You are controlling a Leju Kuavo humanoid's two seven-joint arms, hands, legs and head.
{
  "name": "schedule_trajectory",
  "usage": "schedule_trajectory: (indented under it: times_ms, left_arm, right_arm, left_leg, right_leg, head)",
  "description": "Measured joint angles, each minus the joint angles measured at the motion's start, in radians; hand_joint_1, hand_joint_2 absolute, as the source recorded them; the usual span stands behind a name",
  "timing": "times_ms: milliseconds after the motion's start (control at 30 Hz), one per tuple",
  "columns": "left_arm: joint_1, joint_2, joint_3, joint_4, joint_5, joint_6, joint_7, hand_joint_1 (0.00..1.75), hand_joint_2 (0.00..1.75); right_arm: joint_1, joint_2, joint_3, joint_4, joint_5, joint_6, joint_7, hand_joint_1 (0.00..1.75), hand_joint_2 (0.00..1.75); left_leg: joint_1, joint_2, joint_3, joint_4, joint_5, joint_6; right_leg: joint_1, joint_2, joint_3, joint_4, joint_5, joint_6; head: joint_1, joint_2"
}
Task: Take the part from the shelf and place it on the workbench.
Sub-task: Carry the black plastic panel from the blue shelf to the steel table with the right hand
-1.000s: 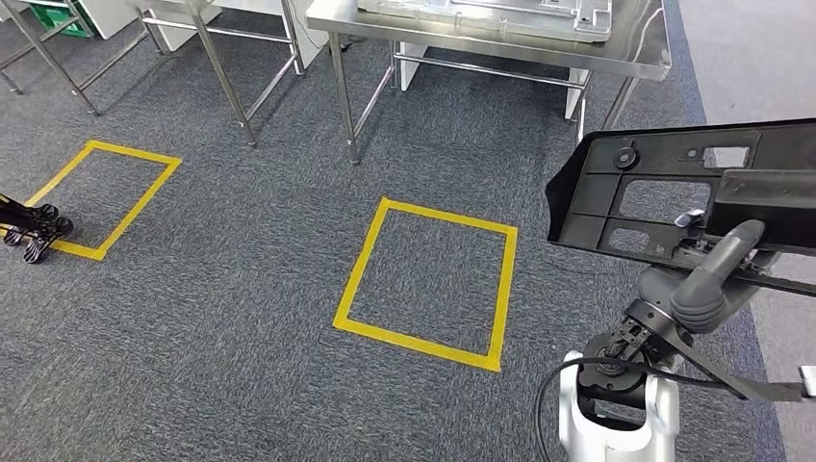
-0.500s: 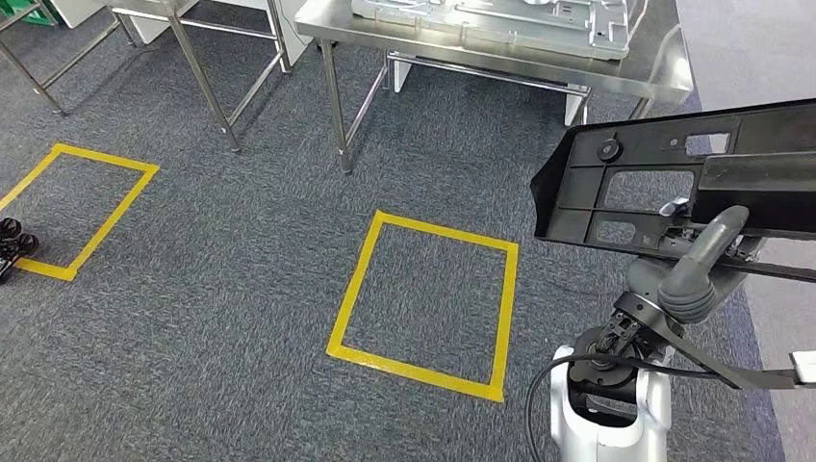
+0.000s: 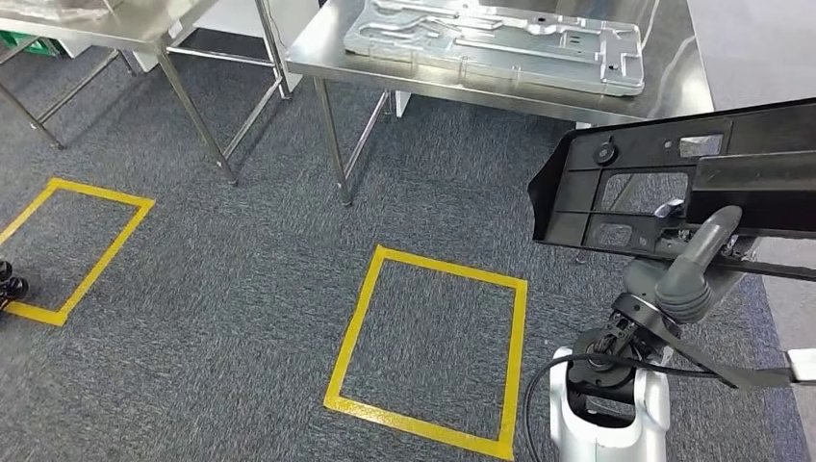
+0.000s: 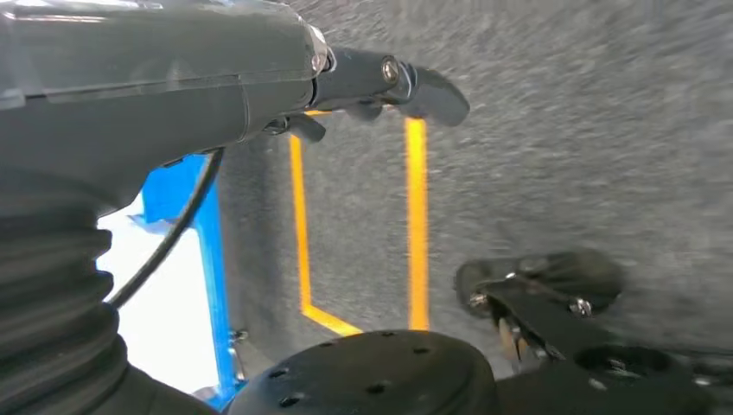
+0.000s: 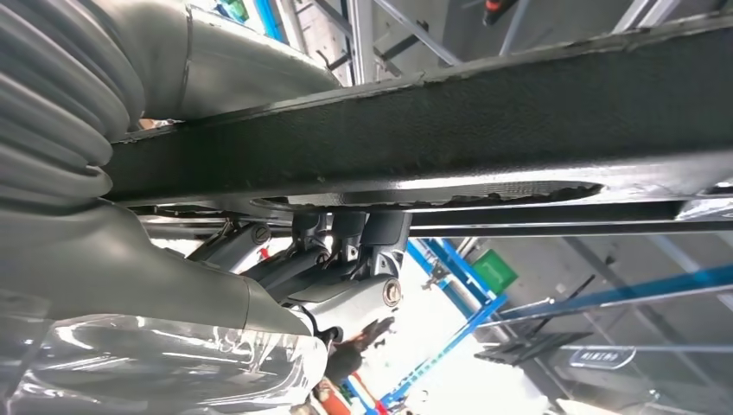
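Observation:
The part is a long black plastic frame [image 3: 654, 183] with cut-outs, held level at the right of the head view. My right hand [image 3: 695, 268] grips it from beneath, the thumb up against its near rim. In the right wrist view the part's dark edge [image 5: 432, 130] runs across the picture with my fingers [image 5: 346, 238] closed under it. The steel workbench [image 3: 678, 91] stands ahead, beyond the part. My left hand [image 4: 380, 78] hangs over the carpet, fingers stretched out and holding nothing.
A silvery metal plate [image 3: 491, 43] lies on the workbench. A second steel table [image 3: 144, 34] stands to the left. Yellow tape squares [image 3: 428, 351] [image 3: 58, 250] mark the grey carpet. A black wheeled base [image 3: 8, 284] sits at the left edge.
The whole view has shifted: the workbench and its plate show more fully, and the tape squares sit lower in the picture. The part stays in my right hand.

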Motion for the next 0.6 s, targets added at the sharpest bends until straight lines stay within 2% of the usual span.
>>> schedule_trajectory:
  times_ms: [67,100,133,167,200,267,300,333,400,433,467,500,567,600]
  left_arm:
    - [-0.007,0.002,0.002,0.0,0.006,-0.001,-0.003,0.0,1.75]
    - [-0.011,0.002,0.004,0.0,0.007,-0.001,-0.004,0.0,1.75]
    - [-0.013,0.002,0.005,0.0,0.008,-0.001,-0.006,0.0,1.75]
    - [-0.014,0.002,0.006,0.0,0.009,-0.001,-0.007,0.0,1.75]
    - [-0.013,0.002,0.006,0.0,0.009,-0.001,-0.008,0.0,1.75]
    - [-0.009,0.004,0.008,0.002,0.011,-0.002,-0.011,0.0,1.75]
    - [-0.008,0.004,0.01,0.002,0.012,-0.002,-0.012,0.0,1.75]
    - [-0.009,0.004,0.01,0.002,0.012,-0.003,-0.013,0.0,1.75]
    - [-0.011,0.0,0.011,0.0,0.012,-0.005,-0.013,0.0,1.75]
    - [-0.011,-0.001,0.011,-0.001,0.011,-0.005,-0.013,0.0,1.75]
    - [-0.011,-0.002,0.011,-0.001,0.011,-0.005,-0.014,0.0,1.75]
    - [-0.009,-0.002,0.011,-0.002,0.011,-0.005,-0.014,0.0,1.75]
    - [-0.007,-0.002,0.011,-0.002,0.01,-0.006,-0.015,0.0,1.75]
    - [-0.005,-0.002,0.011,-0.002,0.01,-0.007,-0.016,0.0,1.75]
  right_arm:
    - [-0.001,0.001,0.001,0.0,0.0,0.0,0.0,1.75,1.75]
    - [-0.002,0.001,0.001,0.001,0.0,0.0,0.0,1.75,1.75]
    - [-0.003,0.002,0.001,0.002,0.0,0.0,0.0,1.75,1.75]
    - [-0.005,0.002,0.002,0.003,0.0,0.001,0.0,1.75,1.75]
    - [-0.006,0.003,0.002,0.005,0.001,0.001,0.0,1.75,1.75]
    - [-0.007,0.004,0.002,0.011,0.001,0.002,0.001,1.75,1.75]
    - [-0.007,0.005,0.001,0.014,0.001,0.002,0.002,1.75,1.75]
    - [-0.008,0.005,0.002,0.017,0.001,0.002,0.002,1.75,1.75]
    - [-0.012,0.006,0.002,0.018,0.002,0.002,0.003,1.75,1.75]
    - [-0.015,0.007,0.003,0.018,0.003,0.003,0.002,1.75,1.75]
    - [-0.019,0.007,0.003,0.018,0.004,0.004,0.001,1.75,1.75]
    - [-0.022,0.007,0.002,0.019,0.005,0.004,-0.001,1.75,1.75]
    - [-0.024,0.007,0.002,0.021,0.007,0.006,-0.004,1.75,1.75]
    - [-0.023,0.007,0.002,0.023,0.008,0.006,-0.006,1.75,1.75]
  left_leg:
    - [0.0,0.0,-0.073,0.055,-0.094,-0.004]
    - [-0.001,0.0,-0.096,0.052,-0.137,-0.003]
    - [-0.001,0.001,-0.109,0.028,-0.154,-0.001]
    - [-0.002,0.001,-0.116,-0.015,-0.134,0.003]
    - [-0.005,0.002,-0.119,-0.072,-0.071,0.01]
    - [-0.014,0.003,-0.126,-0.169,0.073,0.028]
    - [-0.017,0.004,-0.128,-0.195,0.117,0.038]
    - [-0.019,0.005,-0.126,-0.206,0.13,0.046]
    - [-0.015,0.005,-0.102,-0.226,0.127,0.057]
    - [-0.011,0.005,-0.086,-0.237,0.124,0.06]
    - [-0.007,0.005,-0.071,-0.246,0.121,0.063]
    - [-0.005,0.005,-0.059,-0.251,0.116,0.065]
    - [-0.002,0.005,-0.041,-0.254,0.099,0.066]
    - [-0.001,0.005,-0.03,-0.254,0.089,0.064]
  right_leg:
    - [0.001,0.002,0.036,0.0,-0.031,-0.002]
    - [0.001,0.002,0.057,0.0,-0.047,-0.002]
    - [0.002,0.003,0.078,0.0,-0.063,-0.002]
    - [0.003,0.003,0.099,0.0,-0.079,-0.001]
    - [0.003,0.003,0.116,-0.001,-0.093,0.0]
    - [0.005,0.006,0.138,0.0,-0.116,0.006]
    - [0.005,0.008,0.143,-0.002,-0.123,0.011]
    - [0.006,0.01,0.147,0.0,-0.125,0.016]
    - [0.007,0.009,0.148,0.014,-0.123,0.027]
    - [0.008,0.007,0.138,0.041,-0.122,0.033]
    - [0.007,0.005,0.118,0.081,-0.13,0.039]
    - [0.003,0.002,0.083,0.136,-0.147,0.045]
    - [-0.007,-0.001,-0.003,0.246,-0.194,0.057]
    - [-0.011,-0.003,-0.037,0.273,-0.206,0.063]
  head:
    - [0.0,0.0]
    - [0.0,0.0]
    - [0.0,0.0]
    - [0.0,0.0]
    - [0.0,0.0]
    - [0.0,0.0]
    - [0.0,0.0]
    - [0.0,0.0]
    - [0.0,0.0]
    - [0.0,0.0]
    - [0.0,0.0]
    - [0.0,0.0]
    - [0.0,0.0]
    - [0.0,0.0]
